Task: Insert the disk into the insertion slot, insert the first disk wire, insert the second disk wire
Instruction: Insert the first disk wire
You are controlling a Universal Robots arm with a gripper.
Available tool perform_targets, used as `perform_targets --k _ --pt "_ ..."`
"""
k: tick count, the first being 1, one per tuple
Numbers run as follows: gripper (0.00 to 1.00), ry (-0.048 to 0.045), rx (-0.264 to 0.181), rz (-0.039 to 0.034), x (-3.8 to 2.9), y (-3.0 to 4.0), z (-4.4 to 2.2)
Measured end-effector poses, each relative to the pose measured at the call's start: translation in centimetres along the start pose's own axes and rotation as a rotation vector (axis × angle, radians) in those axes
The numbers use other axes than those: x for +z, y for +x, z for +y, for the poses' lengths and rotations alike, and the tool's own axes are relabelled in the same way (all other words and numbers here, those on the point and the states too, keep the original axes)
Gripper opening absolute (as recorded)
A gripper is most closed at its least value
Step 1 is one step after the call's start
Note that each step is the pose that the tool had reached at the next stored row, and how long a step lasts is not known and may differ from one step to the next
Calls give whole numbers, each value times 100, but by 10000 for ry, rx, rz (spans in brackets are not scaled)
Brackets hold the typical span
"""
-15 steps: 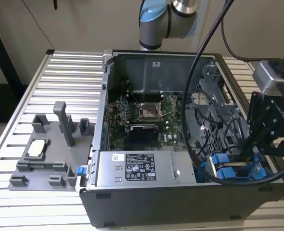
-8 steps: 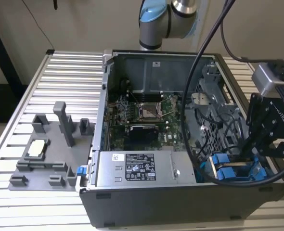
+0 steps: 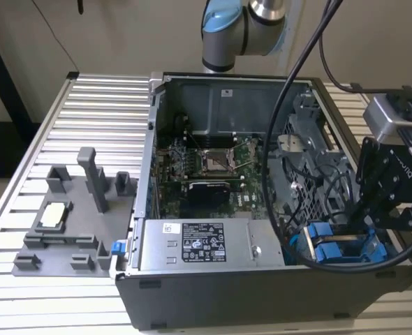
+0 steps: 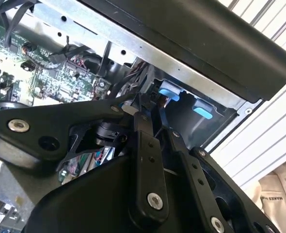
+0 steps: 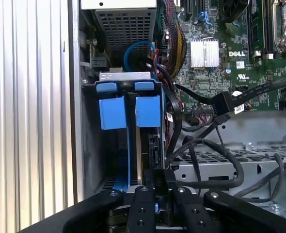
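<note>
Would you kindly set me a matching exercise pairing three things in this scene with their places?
1. green rectangular circuit board
2. two bright blue plastic drive carriers
3. grey moulded plastic fixture tray
A. on the slatted aluminium table, exterior view's left
B. middle of the open black metal computer case
C. case corner, exterior view's lower right
Pairs: 1-B; 2-C; 3-A

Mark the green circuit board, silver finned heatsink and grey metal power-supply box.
green circuit board (image 5: 264, 80): first wrist view, bare patch.
silver finned heatsink (image 5: 204, 53): first wrist view, fin centre.
grey metal power-supply box (image 3: 202, 242): exterior view, its label.
</note>
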State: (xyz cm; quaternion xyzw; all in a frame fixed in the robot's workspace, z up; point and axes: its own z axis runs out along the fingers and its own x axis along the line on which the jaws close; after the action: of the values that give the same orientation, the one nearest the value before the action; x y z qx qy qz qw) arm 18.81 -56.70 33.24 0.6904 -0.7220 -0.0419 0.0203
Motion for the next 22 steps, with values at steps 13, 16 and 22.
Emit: perform_targets --k 13,16,22 --pt "27 -94 16 3 -242 18 21" --pt "27 -108 17 3 -353 15 31" --pt "27 -121 18 5 -573 8 50"
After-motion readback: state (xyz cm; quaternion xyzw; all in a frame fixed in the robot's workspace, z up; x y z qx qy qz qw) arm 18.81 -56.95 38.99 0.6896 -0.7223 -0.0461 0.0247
